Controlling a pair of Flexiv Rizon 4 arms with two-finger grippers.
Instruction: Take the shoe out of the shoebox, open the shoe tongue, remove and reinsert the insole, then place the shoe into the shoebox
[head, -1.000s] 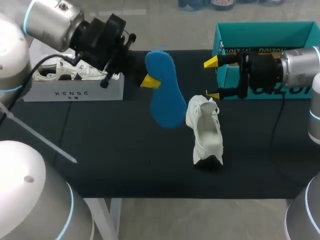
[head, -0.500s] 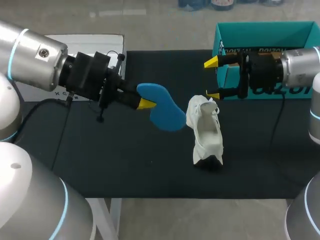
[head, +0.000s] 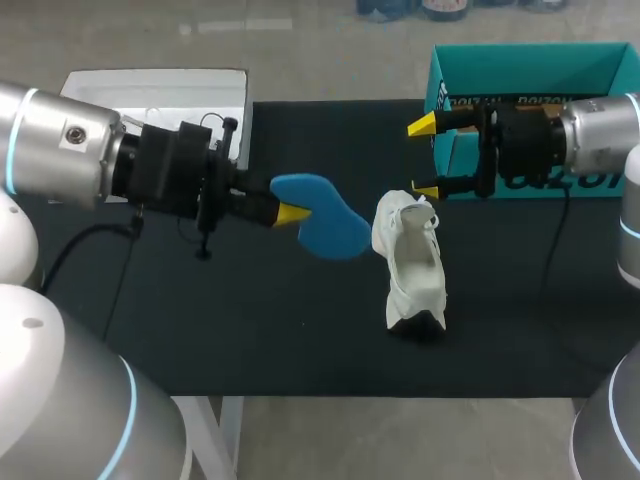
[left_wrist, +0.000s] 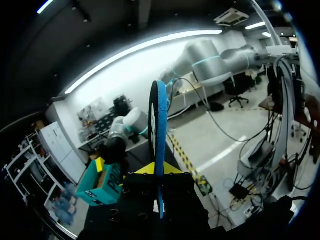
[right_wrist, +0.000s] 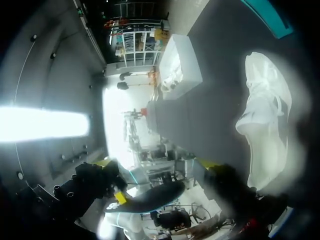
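Observation:
The white shoe (head: 411, 265) stands on the black table, heel toward the front edge, empty inside. My left gripper (head: 292, 212) is shut on the heel end of the blue insole (head: 325, 230), holding it tilted above the table, its toe end just left of the shoe. In the left wrist view the insole (left_wrist: 158, 120) stands edge-on out of the gripper (left_wrist: 159, 172). My right gripper (head: 424, 158) hangs open behind the shoe, in front of the teal shoebox (head: 520, 65). The right wrist view shows the shoe (right_wrist: 265, 115) and the insole (right_wrist: 150, 197).
A white box (head: 150, 90) with white items inside sits at the table's back left, seen too in the right wrist view as the white box (right_wrist: 182, 65). The teal shoebox (left_wrist: 102, 182) stands at the back right. The table's front edge lies just before the shoe.
My left arm turned the insole from broad face toward the head camera to tilted and pointing at the shoe. The right arm and the shoe have not moved.

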